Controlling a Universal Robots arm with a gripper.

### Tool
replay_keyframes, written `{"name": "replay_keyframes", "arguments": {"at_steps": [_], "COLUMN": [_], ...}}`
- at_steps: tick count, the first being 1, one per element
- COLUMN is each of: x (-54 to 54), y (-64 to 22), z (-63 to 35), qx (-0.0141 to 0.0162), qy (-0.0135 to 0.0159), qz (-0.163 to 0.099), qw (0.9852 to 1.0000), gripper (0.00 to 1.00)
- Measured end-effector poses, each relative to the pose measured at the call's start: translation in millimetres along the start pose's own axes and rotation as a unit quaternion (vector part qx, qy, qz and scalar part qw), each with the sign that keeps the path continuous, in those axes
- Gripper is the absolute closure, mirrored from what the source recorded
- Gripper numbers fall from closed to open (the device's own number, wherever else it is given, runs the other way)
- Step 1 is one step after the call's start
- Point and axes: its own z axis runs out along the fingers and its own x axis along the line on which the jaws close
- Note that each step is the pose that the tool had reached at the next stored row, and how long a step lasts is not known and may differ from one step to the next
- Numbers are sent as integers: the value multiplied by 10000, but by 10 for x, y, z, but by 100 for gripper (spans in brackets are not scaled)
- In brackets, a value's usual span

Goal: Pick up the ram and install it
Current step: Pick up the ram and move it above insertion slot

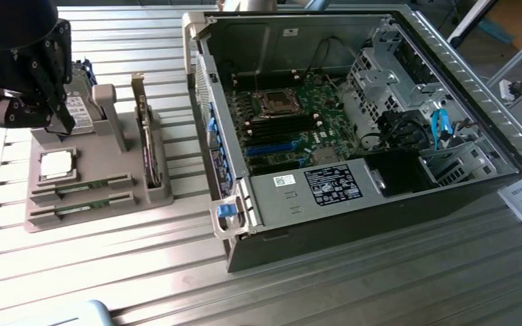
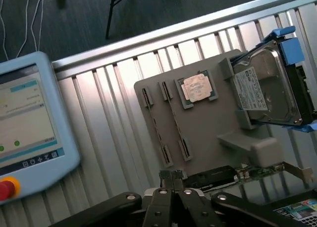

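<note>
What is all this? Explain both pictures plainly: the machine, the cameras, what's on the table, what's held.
It is a robot arm ending in a gripper, a two-fingered claw. One picture is taken from a camera standing off the arm; the other from a camera on its wrist. On the slatted metal table stand an open computer case and a grey holder. The holder carries two ram sticks, a processor chip, a hard drive and an upright expansion card. A touchscreen control tablet lies nearby. The gripper hangs above the holder, shut and holding nothing.
</note>
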Motion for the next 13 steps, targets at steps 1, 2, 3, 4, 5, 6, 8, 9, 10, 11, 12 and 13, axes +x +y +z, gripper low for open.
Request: {"name": "replay_keyframes", "arguments": {"at_steps": [1, 2, 3, 4, 5, 6, 8, 9, 10, 11, 12, 13], "x": [0, 0, 0, 0, 0, 0, 0, 0, 0, 0, 0, 0], "y": [0, -1, -1, 0, -1, -1, -1, -1, -1, -1, -1, -1], "z": [1, 1, 2, 3, 4, 6, 9, 10, 12, 13, 12, 12], "qx": [0, 0, -1, -1, -2, -2, -3, -3, -4, -4, -5, -5], "qy": [3, 6, 10, 15, 20, 24, 34, 37, 42, 45, 47, 47], "qz": [-79, -188, -272, -427, -541, -664, -936, -1033, -1141, -1231, -1268, -1268], "qw": [10000, 9998, 9996, 9991, 9985, 9978, 9956, 9946, 9935, 9924, 9919, 9919], "gripper": [89, 89, 89, 89, 89, 89, 89, 89, 89, 89, 89, 89]}}
